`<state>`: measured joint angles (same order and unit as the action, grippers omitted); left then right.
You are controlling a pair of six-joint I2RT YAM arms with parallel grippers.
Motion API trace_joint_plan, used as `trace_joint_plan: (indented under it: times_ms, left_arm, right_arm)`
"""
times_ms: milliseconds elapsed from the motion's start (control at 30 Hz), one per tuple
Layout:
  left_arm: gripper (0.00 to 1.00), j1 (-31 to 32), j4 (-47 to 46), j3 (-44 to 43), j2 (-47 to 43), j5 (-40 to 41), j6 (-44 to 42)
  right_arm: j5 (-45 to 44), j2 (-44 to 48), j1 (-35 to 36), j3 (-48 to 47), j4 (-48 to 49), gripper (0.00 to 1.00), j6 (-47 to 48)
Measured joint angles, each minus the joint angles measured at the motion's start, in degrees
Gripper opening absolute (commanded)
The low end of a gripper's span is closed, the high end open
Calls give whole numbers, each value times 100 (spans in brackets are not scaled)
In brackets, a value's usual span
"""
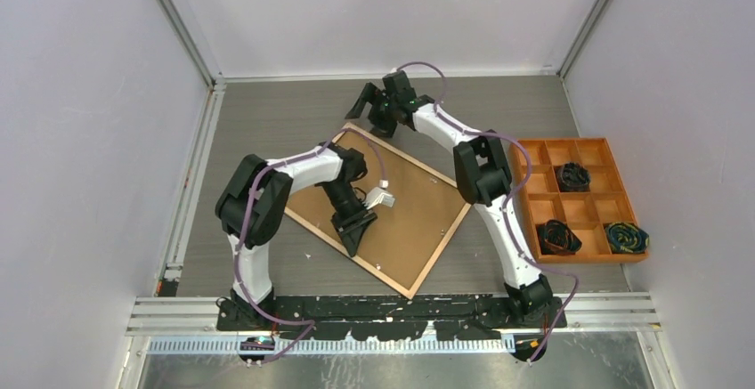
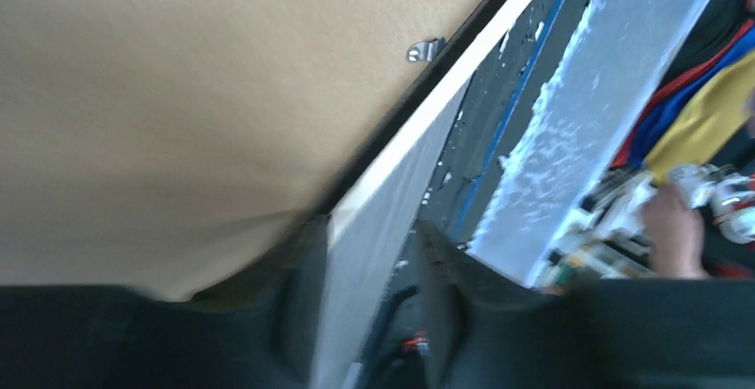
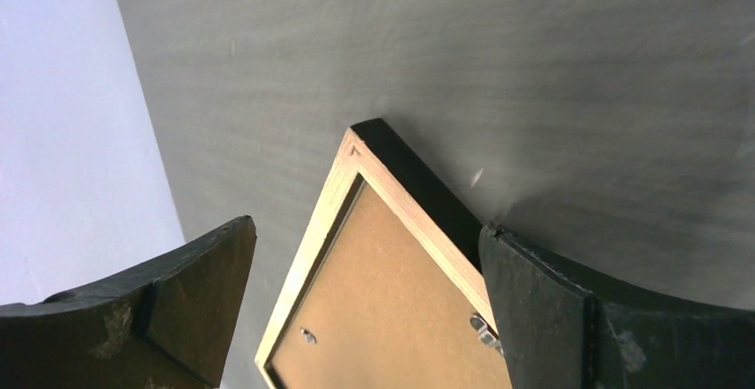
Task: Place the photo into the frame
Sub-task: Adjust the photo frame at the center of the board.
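The frame [image 1: 439, 251] lies face down and turned diagonally on the grey table, light wood back up. The brown backing board [image 1: 418, 220] sits inside it. The photo is hidden. My left gripper [image 1: 356, 229] is open at the frame's near-left side; in the left wrist view [image 2: 369, 229] one finger is over the board [image 2: 178, 95] and the other beyond the wood rail [image 2: 427, 117]. My right gripper [image 1: 367, 122] is open around the far corner; in the right wrist view [image 3: 365, 227] the corner rail [image 3: 401, 202] sits between the fingers, its black outer edge by the right one.
An orange compartment tray [image 1: 583, 195] with three dark bundles stands at the right. A small metal clip [image 2: 425, 50] sits on the board's edge. White walls close in the table at the back and both sides. The black base plate [image 1: 392, 304] runs along the near edge.
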<state>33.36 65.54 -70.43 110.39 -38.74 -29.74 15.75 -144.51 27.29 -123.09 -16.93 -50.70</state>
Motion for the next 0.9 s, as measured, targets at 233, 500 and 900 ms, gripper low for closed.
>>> trace_joint_plan:
  times_ms: [233, 500, 900]
  left_arm:
    - [61, -269, 732, -304, -238, -424, -1040]
    - [46, -1777, 1794, -1707, -647, -387, -1567]
    - [30, -4323, 833, -2968, 951, 400, -378]
  right_arm:
    - [363, 522, -184, 533, -608, 100, 223]
    - [-286, 2769, -1532, 2411, -671, 100, 413]
    - [-693, 7145, -1244, 7110, -1047, 100, 166]
